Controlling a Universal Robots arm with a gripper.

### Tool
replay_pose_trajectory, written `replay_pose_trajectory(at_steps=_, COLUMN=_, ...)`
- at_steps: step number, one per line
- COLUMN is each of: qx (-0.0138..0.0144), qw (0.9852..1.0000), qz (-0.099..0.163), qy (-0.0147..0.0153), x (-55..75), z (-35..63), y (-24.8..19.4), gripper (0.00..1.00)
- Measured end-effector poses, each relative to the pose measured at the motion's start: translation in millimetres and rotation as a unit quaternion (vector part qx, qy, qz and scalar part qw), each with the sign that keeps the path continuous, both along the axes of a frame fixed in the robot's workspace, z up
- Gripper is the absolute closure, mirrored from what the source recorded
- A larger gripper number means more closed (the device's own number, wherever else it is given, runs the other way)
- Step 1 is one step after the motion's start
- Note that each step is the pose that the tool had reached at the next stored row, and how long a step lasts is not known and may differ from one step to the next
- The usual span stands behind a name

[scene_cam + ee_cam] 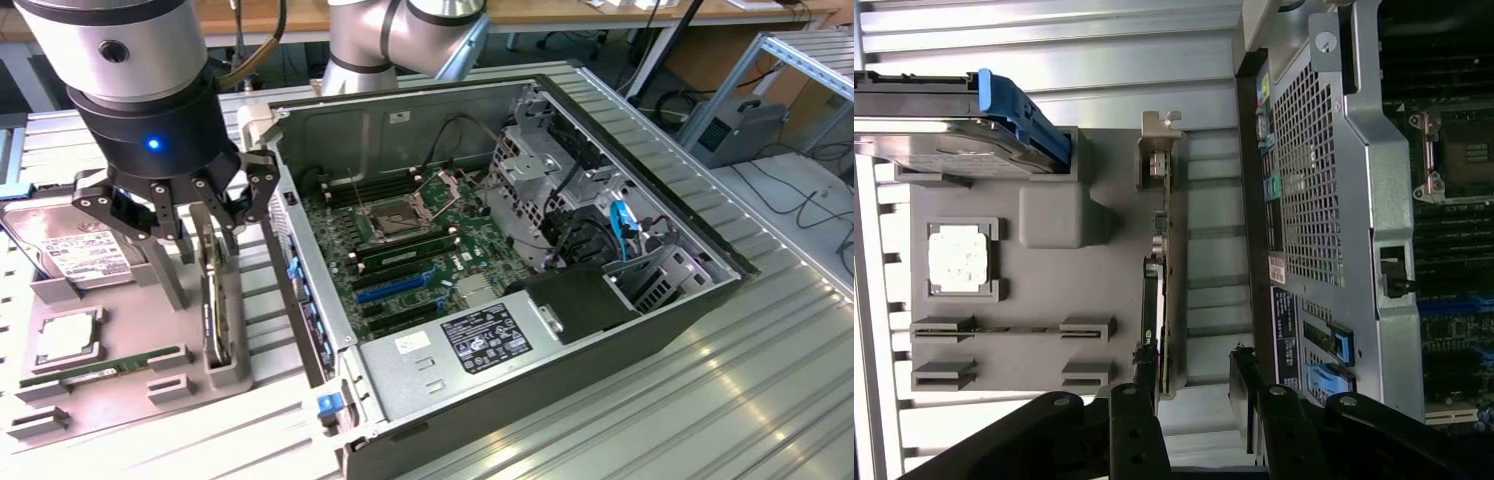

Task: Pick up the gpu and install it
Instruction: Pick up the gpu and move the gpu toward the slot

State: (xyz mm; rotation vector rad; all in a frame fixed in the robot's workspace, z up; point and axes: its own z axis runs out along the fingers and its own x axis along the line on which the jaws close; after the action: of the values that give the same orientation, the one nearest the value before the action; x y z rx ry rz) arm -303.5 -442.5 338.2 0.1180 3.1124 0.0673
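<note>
Gripper [180,222] fingers spread wide, gripping nothing. The gpu [211,310] stands on edge in grey tray [120,402], just beneath.

one computer case [360,125], one holder [134,300] — one gpu [211,295], one hard drive [80,255], one processor [64,338], one memory stick [107,365].

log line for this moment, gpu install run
gripper: open, empty | position: over gpu, no contact seen | gpu: on edge in gray holder beside computer case, not installed
</note>
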Motion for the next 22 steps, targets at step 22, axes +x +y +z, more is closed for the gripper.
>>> replay_pose_trajectory(at_steps=22, qx=0.0000, qw=1.0000, qz=0.000, qy=0.0000, x=0.0, z=-14.0, y=1.0, gripper=0.58)
